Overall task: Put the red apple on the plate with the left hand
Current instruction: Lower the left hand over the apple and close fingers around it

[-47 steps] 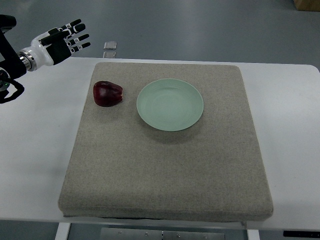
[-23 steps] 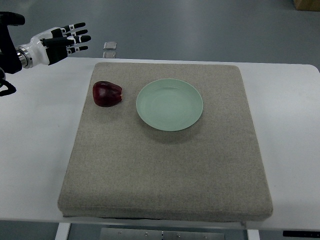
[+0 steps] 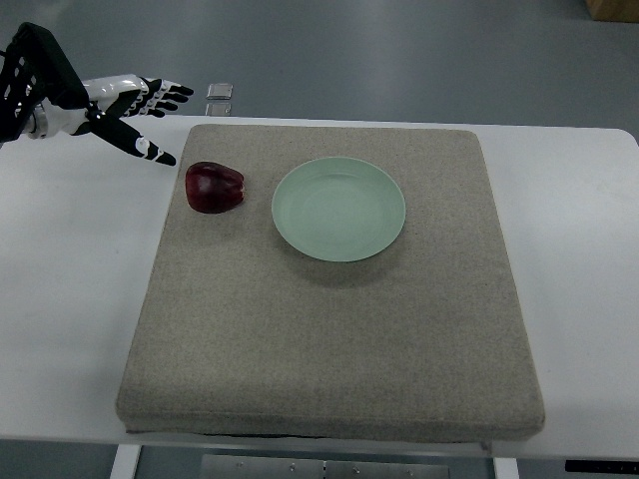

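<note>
- left hand (image 3: 125, 110) hovers with fingers spread, holding nothing, near the dark red apple (image 3: 214, 187)
- apple sits just beside the pale green round plate (image 3: 338, 209) on a grey fabric mat (image 3: 329, 339)

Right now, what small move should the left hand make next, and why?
Probably lower the left hand toward the red apple: its fingers are spread and empty, up-left of the fruit and not touching it. The apple sits on the mat left of the bare plate.

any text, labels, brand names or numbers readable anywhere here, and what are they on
None can be read.
Dark red apple, pale green round plate, grey fabric mat, white table: no print visible.
Left hand: small white finger marks, too small to read.
Small silvery object beyond the table: too small to tell.
</note>
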### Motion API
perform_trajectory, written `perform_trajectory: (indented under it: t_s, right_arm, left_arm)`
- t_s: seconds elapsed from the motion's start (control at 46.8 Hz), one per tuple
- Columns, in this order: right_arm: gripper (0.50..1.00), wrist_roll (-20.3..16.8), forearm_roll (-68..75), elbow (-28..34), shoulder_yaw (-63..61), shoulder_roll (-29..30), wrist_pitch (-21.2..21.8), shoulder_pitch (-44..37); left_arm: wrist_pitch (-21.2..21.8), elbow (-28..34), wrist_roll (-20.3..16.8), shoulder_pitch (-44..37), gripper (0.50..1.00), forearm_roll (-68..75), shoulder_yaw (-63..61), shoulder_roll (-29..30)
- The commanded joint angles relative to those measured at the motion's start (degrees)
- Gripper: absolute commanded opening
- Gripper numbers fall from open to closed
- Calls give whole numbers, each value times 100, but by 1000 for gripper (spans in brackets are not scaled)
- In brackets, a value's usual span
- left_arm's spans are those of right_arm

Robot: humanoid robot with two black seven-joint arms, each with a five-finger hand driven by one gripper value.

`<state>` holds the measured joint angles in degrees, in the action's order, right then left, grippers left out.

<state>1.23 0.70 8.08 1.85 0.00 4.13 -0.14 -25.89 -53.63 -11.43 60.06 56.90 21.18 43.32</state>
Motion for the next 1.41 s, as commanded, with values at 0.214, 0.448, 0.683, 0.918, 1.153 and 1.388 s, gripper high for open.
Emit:
perform_trajectory:
  t_s: [0.214,0.448,0.683,0.918,1.153,1.388]
  right_arm:
    - [932,0,0,0,0,0,0,-3]
    - [932,0,0,0,0,0,0,5]
    - [932,0,0,0,0,0,0,-3]
    - [932,0,0,0,0,0,0,-3]
    - [932,0,0,0,0,0,0,-3]
    - [930,0,0,0,0,0,0,5]
  left_arm:
    - [400,-262,9,120,990,1604,-35,-96]
    - [462,-297,18,85,992,1992,-263,-429]
    - [497,-280,44,32,986,2422,-272,-693]
    - [567,-218,35,14,979,2458,-272,-772]
    - [576,-218,35,6,958,2466,-281,-799]
    - [567,-209,35,-3,894,2581,-281,-816]
